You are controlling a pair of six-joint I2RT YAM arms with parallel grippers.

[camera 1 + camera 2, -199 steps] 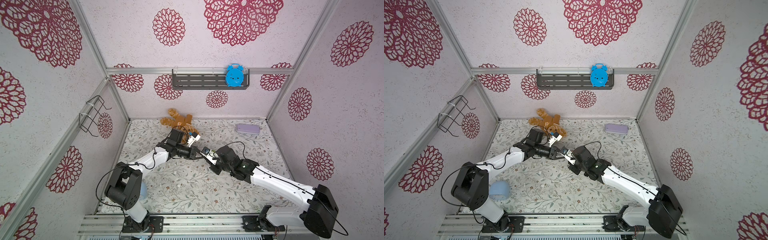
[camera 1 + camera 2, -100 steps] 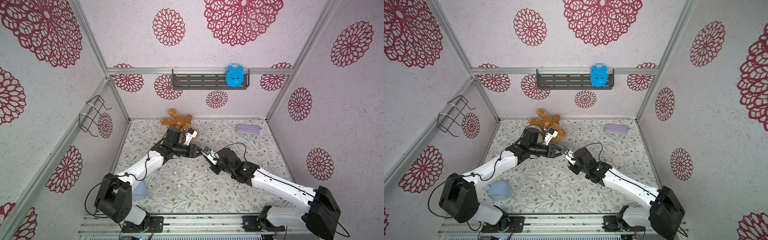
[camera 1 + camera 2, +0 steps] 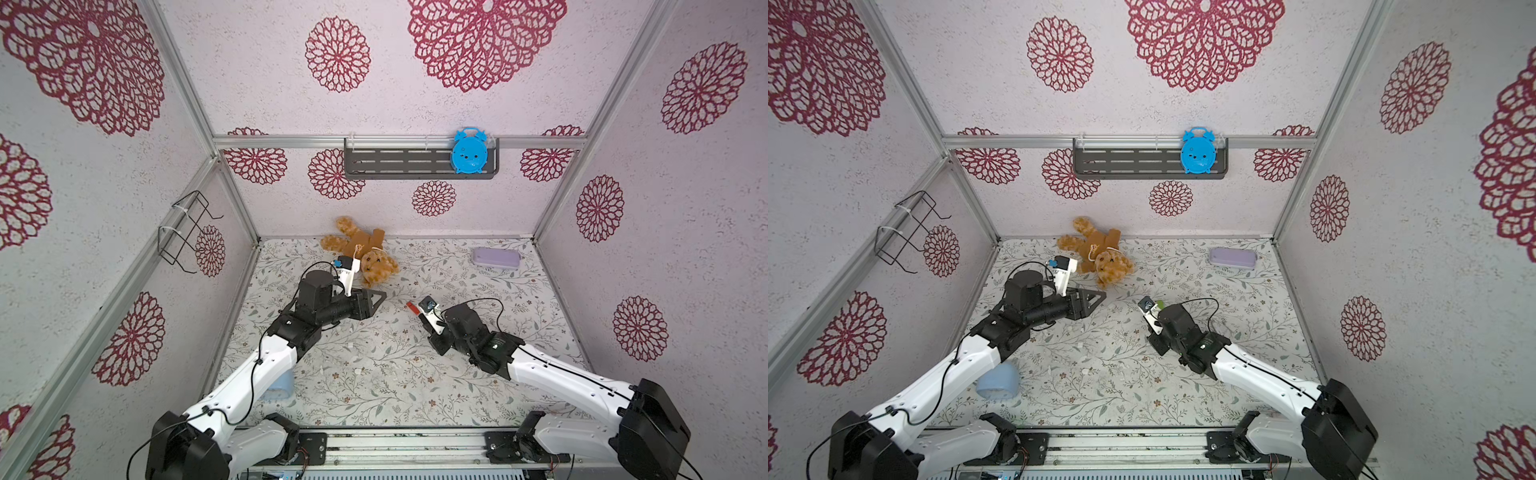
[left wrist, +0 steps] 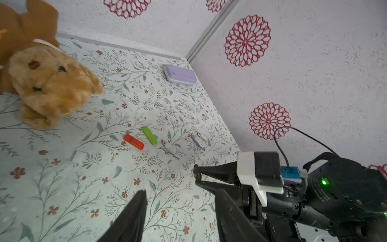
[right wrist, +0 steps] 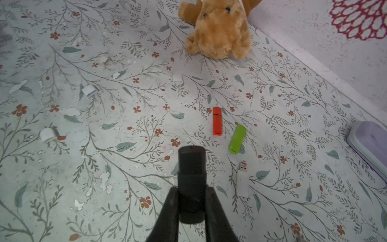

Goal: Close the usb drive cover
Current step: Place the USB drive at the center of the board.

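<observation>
On the floral tabletop [image 5: 62, 167] the uncapped white usb drive [image 5: 242, 182] lies beside a green drive [image 5: 237, 139]; likely light, stiff, slick plastic, best pinched across its body. Left fingers [image 4: 134, 218] spread empty, right fingers [image 4: 217, 170] clenched

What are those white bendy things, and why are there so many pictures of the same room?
They are two robot arms, the left arm and the right arm, mounted at the table's front. Two pictures look down from above, side by side like two eyes. The other two come from little cameras on each arm's wrist. On the flowery table lie a teddy bear, a purple case and small usb drives, among them an orange stick, a green stick and an uncapped white stick. The right arm's jaws are shut on what looks like a black usb drive. The left arm's jaws stand open and empty.
</observation>
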